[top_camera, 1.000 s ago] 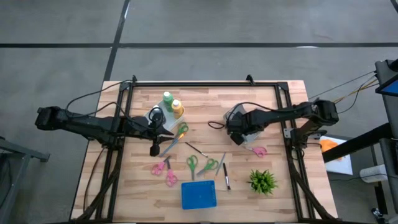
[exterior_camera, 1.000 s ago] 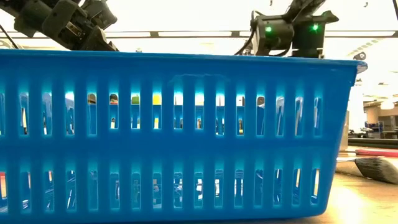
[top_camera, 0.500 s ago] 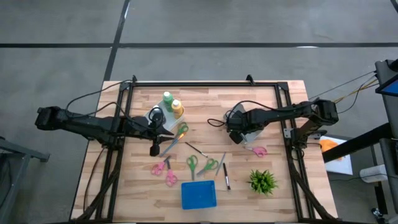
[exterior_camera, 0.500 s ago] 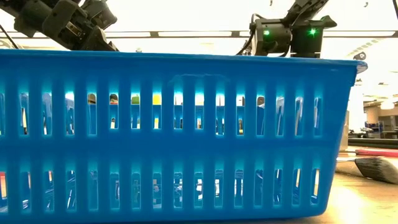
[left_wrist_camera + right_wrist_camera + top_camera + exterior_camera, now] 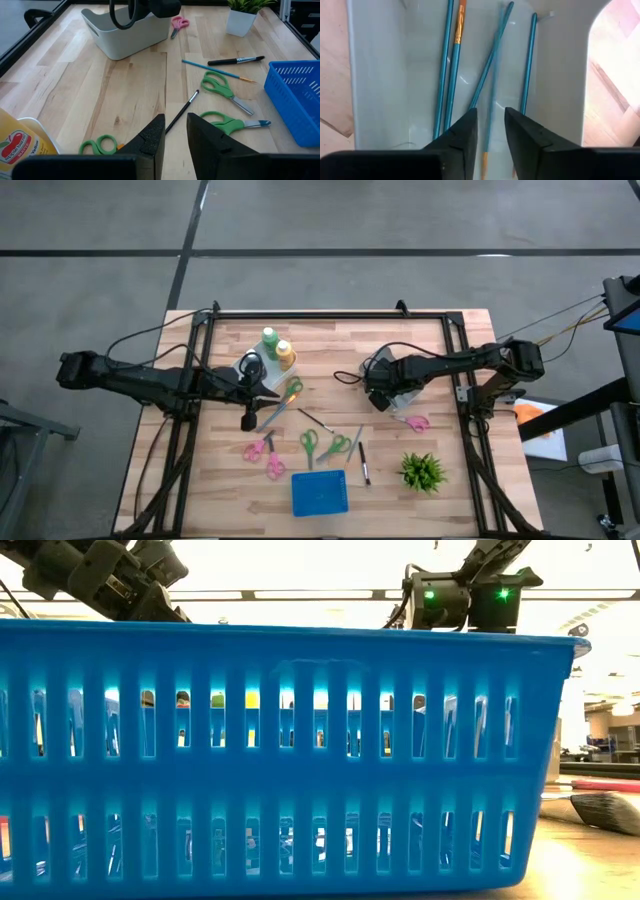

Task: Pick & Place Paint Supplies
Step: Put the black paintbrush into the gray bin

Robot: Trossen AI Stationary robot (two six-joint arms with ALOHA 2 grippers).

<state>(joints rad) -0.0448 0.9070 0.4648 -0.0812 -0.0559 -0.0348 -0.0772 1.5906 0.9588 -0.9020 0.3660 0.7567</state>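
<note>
Brushes with blue handles (image 5: 451, 75), five of them, lie lengthwise in the white bin (image 5: 375, 75) on the right half of the table, one with an orange band near its tip. The right gripper (image 5: 490, 117) hangs straight over this bin, its fingers a little apart with nothing pinched between them. Three more brushes lie loose on the wood near the middle of the table: a thin dark one (image 5: 181, 111), a blue one (image 5: 218, 71) and a thicker dark-handled one (image 5: 235, 60). Green scissors (image 5: 222, 90) lie among them. The green bottle (image 5: 269, 338) and the yellow-orange bottle (image 5: 285, 353) stand touching at the far left of the table. The left gripper (image 5: 175, 122) sits well above the wood just near of those bottles, pointing right, its fingers slightly parted and holding nothing. A blue basket (image 5: 320, 493) stands at the near edge in the middle, the potted plant (image 5: 422, 471) to its right, and pink scissors (image 5: 415, 422) lie just near of the white bin
</note>
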